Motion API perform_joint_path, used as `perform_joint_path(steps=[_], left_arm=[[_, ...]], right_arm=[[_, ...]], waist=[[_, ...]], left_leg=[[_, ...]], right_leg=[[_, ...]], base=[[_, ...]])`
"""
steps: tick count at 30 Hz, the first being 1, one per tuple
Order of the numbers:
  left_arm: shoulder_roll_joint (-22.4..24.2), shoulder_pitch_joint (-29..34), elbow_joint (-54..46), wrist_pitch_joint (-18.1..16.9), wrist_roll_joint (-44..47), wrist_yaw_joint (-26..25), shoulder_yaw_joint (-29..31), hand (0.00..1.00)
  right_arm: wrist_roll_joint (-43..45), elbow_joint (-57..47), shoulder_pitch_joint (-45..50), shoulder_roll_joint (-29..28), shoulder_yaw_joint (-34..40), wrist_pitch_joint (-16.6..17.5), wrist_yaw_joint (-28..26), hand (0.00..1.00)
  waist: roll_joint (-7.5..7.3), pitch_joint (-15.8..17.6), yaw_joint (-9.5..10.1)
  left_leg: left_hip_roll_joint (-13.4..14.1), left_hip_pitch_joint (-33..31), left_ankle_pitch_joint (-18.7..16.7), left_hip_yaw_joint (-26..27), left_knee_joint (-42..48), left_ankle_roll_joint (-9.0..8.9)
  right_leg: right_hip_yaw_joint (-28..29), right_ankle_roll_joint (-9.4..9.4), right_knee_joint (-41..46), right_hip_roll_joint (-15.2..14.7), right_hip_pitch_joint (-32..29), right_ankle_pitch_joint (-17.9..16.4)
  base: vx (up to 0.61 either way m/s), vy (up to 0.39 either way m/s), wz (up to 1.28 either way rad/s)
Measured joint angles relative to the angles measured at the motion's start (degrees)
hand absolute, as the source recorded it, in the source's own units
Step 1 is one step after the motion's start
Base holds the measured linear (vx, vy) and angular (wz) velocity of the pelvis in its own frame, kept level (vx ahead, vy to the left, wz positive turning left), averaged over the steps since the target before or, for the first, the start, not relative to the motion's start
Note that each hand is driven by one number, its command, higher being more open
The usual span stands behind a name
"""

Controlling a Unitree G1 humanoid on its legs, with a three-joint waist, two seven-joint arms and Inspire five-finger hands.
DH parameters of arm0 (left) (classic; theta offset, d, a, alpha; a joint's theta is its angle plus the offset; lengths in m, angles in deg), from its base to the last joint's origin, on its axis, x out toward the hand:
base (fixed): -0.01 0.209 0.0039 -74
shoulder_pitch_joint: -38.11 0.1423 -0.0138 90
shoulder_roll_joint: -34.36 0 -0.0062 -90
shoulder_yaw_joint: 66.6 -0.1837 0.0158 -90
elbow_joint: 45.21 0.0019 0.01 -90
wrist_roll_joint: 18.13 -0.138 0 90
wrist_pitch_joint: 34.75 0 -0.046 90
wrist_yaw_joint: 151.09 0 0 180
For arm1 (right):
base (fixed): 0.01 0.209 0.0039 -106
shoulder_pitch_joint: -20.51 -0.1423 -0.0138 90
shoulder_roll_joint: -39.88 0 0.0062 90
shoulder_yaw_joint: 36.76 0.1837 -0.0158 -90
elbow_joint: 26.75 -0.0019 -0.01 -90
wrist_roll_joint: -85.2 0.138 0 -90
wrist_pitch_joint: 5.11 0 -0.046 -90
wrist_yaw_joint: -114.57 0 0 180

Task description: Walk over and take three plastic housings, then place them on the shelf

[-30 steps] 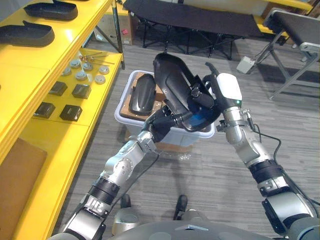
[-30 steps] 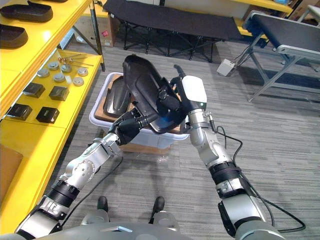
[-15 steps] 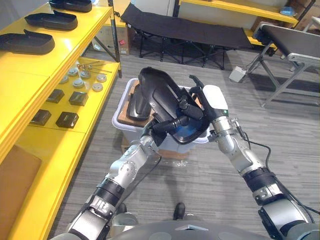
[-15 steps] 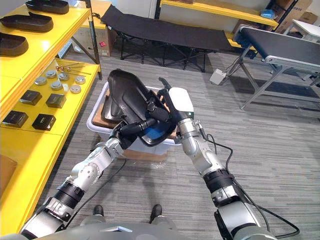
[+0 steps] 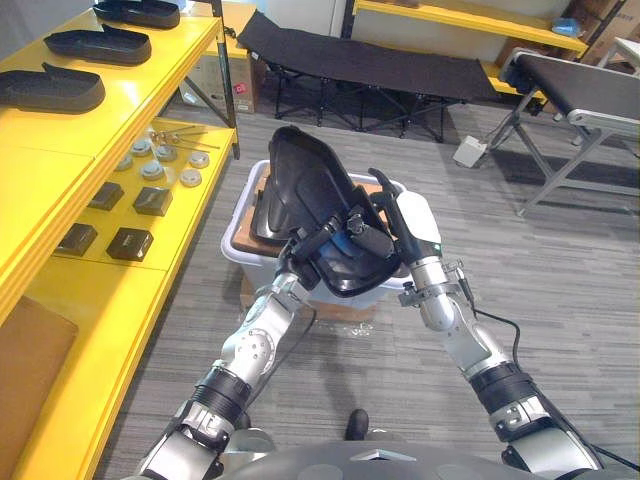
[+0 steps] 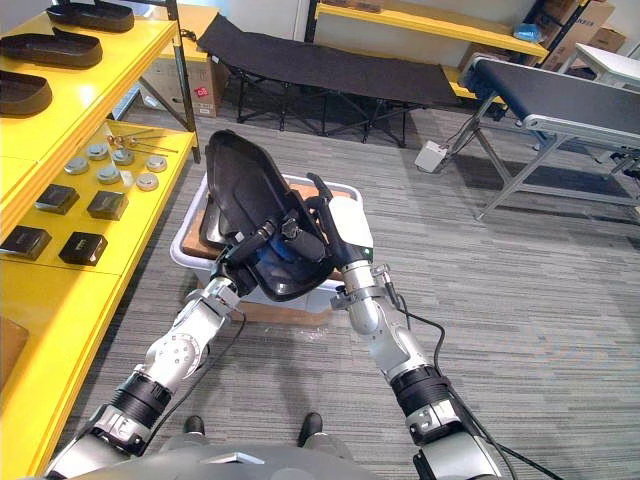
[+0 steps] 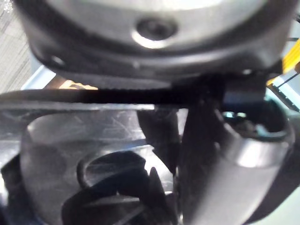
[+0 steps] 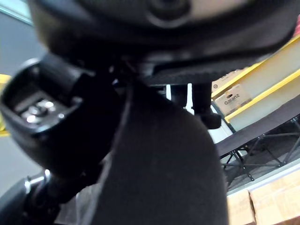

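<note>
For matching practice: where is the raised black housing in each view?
Left eye view: housing centre, above the white bin.
Right eye view: housing left of centre, above the bin.
Left wrist view: its glossy inside close up.
Right wrist view: its dark surface close up.
Shared landmark: the bin.

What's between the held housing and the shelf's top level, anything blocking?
Nothing visible. The left hand and right hand grip the plastic housing above the white bin. Only open air separates it from the yellow shelf on the robot's left. Other housings lie further back on its top level.
</note>
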Motion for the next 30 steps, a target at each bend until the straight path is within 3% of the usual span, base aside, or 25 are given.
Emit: perform_joint_path(steps=[3, 9, 15, 18, 23, 26, 30], left_arm=[[0.6, 0.0, 0.0, -3.5, -0.4, 1.8, 1.0, 0.00], [1.6, 1.3, -3.5, -7.5, -10.1, 0.3, 4.3, 0.00], [4.4, 6.9, -16.8, -11.5, -33.5, -8.1, 10.4, 0.00], [4.5, 12.3, -20.8, -15.0, -49.9, -14.2, 16.4, 0.00], [3.9, 18.5, -22.7, -17.6, -73.9, -27.3, 24.3, 0.00], [3.6, 22.5, -24.0, -19.1, -77.0, -31.8, 25.0, 0.00], [3.7, 26.8, -24.0, -19.7, -77.0, -34.2, 24.8, 0.00]], right_arm=[[0.4, -1.4, 2.7, 0.0, -0.3, 2.6, 1.2, 1.00], [5.0, -3.2, 6.8, -0.9, -1.6, 2.8, 1.1, 1.00], [16.0, -14.9, 12.3, -2.4, -1.0, 3.3, -1.6, 1.00], [28.9, -21.3, 16.0, -3.1, 3.2, 5.7, -8.5, 1.00], [49.1, -23.4, 22.4, -5.1, 9.0, 6.0, -20.3, 1.00], [57.9, -25.0, 28.8, -8.4, 11.2, 5.1, -25.4, 1.00], [58.6, -24.8, 34.6, -9.4, 12.7, -0.3, -24.7, 1.00]], waist=[[-0.04, -0.1, -0.21], [0.25, -1.8, -0.75], [2.01, -2.8, -1.06], [3.50, -3.7, -0.99], [3.92, -4.1, -0.88], [3.98, -4.2, -1.08], [4.44, -5.1, -2.40]], left_leg=[[0.0, 0.0, -0.2, 0.0, 0.0, 0.06], [0.0, 0.1, -0.9, 0.3, 0.6, 0.01], [0.0, 0.1, -2.1, 0.5, 1.9, 0.12], [0.1, 0.1, -2.4, 0.4, 2.0, -0.05], [0.1, 0.2, -2.7, 0.4, 2.0, -0.37], [0.1, 0.2, -3.2, 0.8, 2.1, -0.27], [0.1, 0.3, -4.1, 2.5, 2.6, -0.47]], right_leg=[[0.0, -0.03, 0.0, 0.0, 0.0, 0.0], [0.0, -0.01, 0.3, 0.0, 0.2, -0.1], [0.0, -0.18, 0.3, 0.0, 0.6, -0.5], [0.0, -0.21, 0.3, 0.0, 0.7, -0.9], [-0.1, -0.54, 0.3, 0.0, 0.8, -1.3], [0.2, -0.42, 0.0, -0.1, 0.7, -1.5], [1.8, -0.45, 0.0, -0.1, -0.1, -1.5]], base=[[0.00, 0.000, 0.00], [0.02, 0.003, -0.02], [0.00, 0.001, -0.01], [0.00, 0.000, 0.00], [0.00, 0.000, 0.00], [0.01, 0.012, -0.06], [0.02, 0.022, -0.19]])
